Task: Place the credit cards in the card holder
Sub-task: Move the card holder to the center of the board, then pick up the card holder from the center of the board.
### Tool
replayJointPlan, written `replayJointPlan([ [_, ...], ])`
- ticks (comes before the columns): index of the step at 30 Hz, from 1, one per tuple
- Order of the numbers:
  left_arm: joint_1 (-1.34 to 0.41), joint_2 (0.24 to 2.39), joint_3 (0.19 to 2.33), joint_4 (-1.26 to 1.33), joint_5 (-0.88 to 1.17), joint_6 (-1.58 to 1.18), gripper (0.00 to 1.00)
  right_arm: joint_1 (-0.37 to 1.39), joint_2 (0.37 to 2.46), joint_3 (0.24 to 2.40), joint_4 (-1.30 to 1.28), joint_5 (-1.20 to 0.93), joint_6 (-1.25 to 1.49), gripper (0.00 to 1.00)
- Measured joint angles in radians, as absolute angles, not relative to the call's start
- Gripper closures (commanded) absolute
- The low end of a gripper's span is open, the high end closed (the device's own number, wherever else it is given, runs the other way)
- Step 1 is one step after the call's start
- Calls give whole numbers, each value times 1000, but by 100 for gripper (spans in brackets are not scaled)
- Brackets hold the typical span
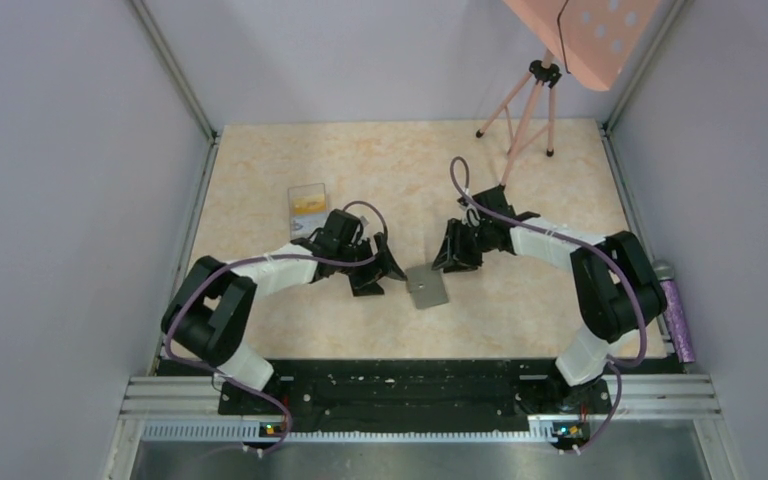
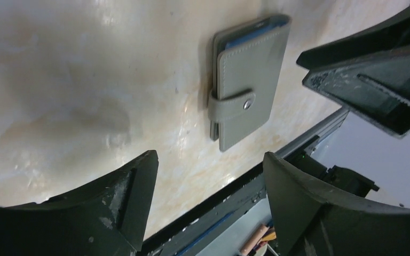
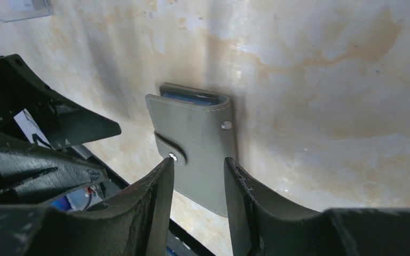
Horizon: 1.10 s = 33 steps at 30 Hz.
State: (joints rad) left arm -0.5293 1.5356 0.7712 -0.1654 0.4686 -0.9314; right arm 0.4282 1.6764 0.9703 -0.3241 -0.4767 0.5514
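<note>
The card holder [image 1: 427, 286] is a grey wallet lying folded shut on the table between my grippers, its strap tab across the cover. It shows in the left wrist view [image 2: 251, 80] and in the right wrist view [image 3: 197, 133], with blue lining at its top edge. My left gripper [image 1: 375, 270] is open and empty just left of it [image 2: 208, 170]. My right gripper [image 1: 457, 250] hovers over the wallet's far edge, its jaws a little apart with nothing between them [image 3: 198, 168]. Yellow and orange credit cards [image 1: 309, 203] sit in a clear box behind the left gripper.
The clear plastic box [image 1: 307, 195] stands at the mid left. A pink tripod [image 1: 525, 110] under a pink perforated panel [image 1: 585, 35] stands at the back right. A purple cylinder [image 1: 676, 315] lies off the right edge. A black rail [image 1: 400, 385] runs along the near edge.
</note>
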Motion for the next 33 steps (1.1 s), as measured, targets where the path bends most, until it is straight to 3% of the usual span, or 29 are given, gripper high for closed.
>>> replayJointPlan([
  [10, -579, 1746, 870, -51, 478, -999, 39, 350, 1690, 810, -182, -611, 612, 58],
  [15, -606, 1806, 890, 28, 508, -1027, 58, 350, 1717, 749, -29, -717, 661, 60],
  [17, -611, 1817, 890, 36, 509, -1034, 62, 348, 1731, 725, 26, -760, 693, 65],
  [20, -612, 1826, 890, 46, 512, -1039, 65, 345, 1739, 694, 91, -791, 733, 82],
  [23, -612, 1826, 889, 44, 508, -1038, 65, 344, 1739, 682, 121, -807, 758, 100],
  [25, -612, 1824, 889, 42, 504, -1037, 63, 343, 1737, 682, 135, -819, 772, 100],
  [29, -617, 1795, 889, 13, 473, -1015, 46, 344, 1718, 682, 131, -826, 783, 100],
  [33, -626, 1703, 889, -91, 405, -973, 37, 345, 1626, 701, 62, -817, 770, 100],
])
